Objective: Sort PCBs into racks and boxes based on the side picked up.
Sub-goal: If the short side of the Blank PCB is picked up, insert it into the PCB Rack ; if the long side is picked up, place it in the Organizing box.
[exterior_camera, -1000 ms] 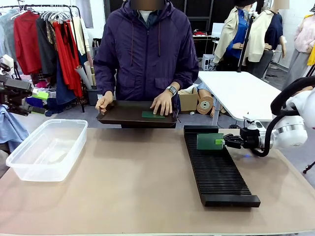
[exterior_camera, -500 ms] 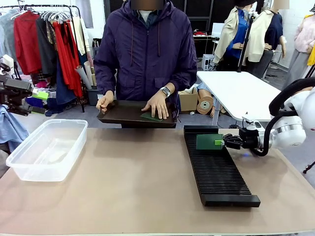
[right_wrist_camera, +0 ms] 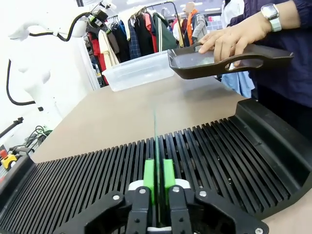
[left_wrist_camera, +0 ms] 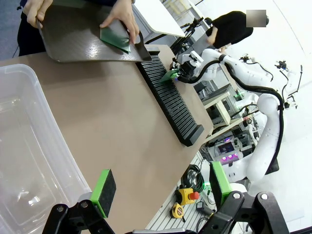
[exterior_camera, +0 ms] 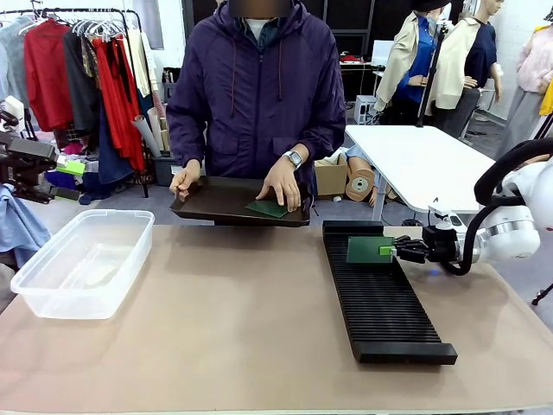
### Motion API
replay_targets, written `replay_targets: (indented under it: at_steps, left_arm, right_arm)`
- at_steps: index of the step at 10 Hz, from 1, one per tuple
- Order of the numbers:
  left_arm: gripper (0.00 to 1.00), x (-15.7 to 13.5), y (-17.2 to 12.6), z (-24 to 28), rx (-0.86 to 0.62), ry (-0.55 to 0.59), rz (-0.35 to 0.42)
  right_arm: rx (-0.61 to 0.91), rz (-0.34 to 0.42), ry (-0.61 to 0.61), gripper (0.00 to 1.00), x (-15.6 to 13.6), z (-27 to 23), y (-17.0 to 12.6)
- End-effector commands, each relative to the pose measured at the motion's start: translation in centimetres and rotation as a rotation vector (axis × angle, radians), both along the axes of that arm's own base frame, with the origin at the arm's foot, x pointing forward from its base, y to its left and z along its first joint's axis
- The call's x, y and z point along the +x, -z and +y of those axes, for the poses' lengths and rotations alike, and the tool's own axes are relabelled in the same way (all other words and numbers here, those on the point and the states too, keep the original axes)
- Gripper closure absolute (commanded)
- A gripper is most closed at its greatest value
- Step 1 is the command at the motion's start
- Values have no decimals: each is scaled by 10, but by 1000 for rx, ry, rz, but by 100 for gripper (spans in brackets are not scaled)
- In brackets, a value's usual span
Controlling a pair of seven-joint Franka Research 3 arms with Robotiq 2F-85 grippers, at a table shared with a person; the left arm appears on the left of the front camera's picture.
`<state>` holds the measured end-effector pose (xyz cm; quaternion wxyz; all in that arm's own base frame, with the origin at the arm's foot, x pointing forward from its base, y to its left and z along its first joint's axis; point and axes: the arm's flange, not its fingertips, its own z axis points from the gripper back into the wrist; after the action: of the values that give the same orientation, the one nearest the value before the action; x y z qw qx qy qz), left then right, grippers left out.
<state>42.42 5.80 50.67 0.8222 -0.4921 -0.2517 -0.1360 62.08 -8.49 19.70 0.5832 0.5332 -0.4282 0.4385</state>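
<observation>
Right wrist view, PCB [right_wrist_camera: 155,131] upright in rack [right_wrist_camera: 229,146], long axis along slot, fingers [right_wrist_camera: 149,173] flanking, hold unclear.

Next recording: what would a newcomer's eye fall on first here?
A green board stands on edge at the far end of the black slotted rack, right of centre, between the pads of the right gripper. Across the table a person's hand rests on a second green board in a dark tray. A clear tub sits at left.
</observation>
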Motion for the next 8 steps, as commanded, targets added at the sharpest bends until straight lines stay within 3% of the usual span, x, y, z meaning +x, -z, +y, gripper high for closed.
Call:
replay_targets:
  at_steps: [1, 3, 4, 8]
  left_arm:
    - [0, -1, -1, 0, -6, 6, -1]
    - [0, -1, -1, 0, -6, 6, -1]
    - [0, -1, -1, 0, -6, 6, -1]
    - [0, -1, -1, 0, -6, 6, -1]
  right_arm:
    - [30, 1, 23, 45, 6, 1, -7]
    - [46, 9, 33, 5, 7, 2, -9]
    - [51, 13, 37, 0, 7, 2, -11]
    - [47, 31, 56, 0, 6, 4, -18]
